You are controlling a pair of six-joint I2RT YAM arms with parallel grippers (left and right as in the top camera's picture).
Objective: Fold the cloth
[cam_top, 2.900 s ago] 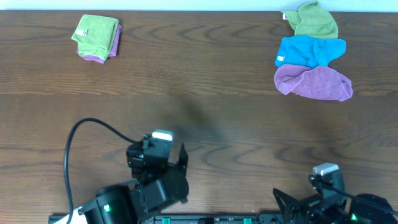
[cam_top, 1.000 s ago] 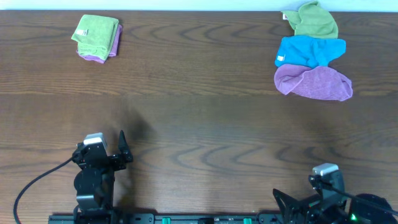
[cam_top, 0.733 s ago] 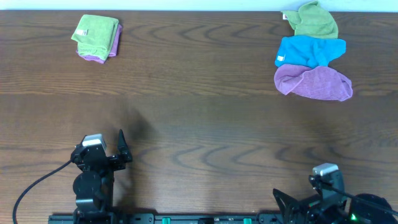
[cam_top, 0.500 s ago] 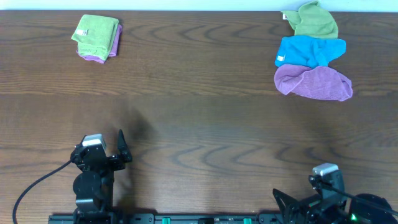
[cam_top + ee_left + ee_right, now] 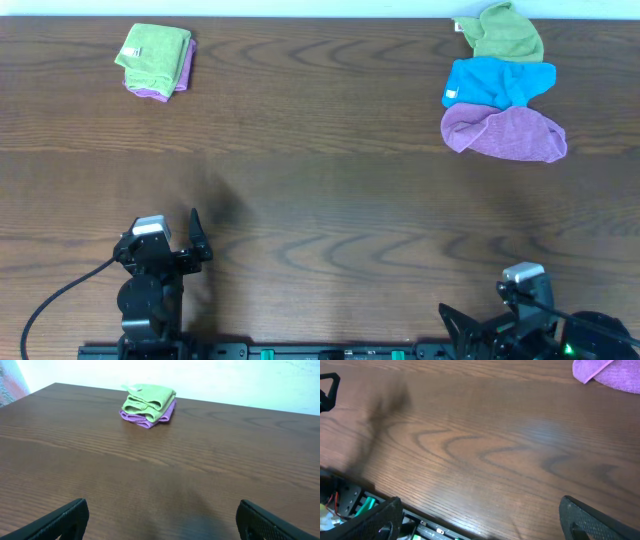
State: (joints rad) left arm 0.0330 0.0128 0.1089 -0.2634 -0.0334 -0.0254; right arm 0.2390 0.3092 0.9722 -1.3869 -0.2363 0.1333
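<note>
A folded green cloth on a folded purple cloth [image 5: 155,58] lies at the far left; it also shows in the left wrist view [image 5: 148,404]. Three unfolded cloths lie at the far right: green [image 5: 505,32], blue [image 5: 497,82] and purple [image 5: 505,132]. The purple one's edge shows in the right wrist view [image 5: 612,372]. My left gripper [image 5: 160,245] [image 5: 160,520] is open and empty, low at the front left. My right gripper [image 5: 520,300] [image 5: 485,520] is open and empty at the front right edge.
The brown wooden table [image 5: 330,190] spans the view. The arm bases and a black rail [image 5: 320,352] run along the front edge. A black cable [image 5: 60,295] loops at the front left.
My left arm has swung from the front middle to the front left and has held still for the last second. The right arm and the cloths have not moved.
</note>
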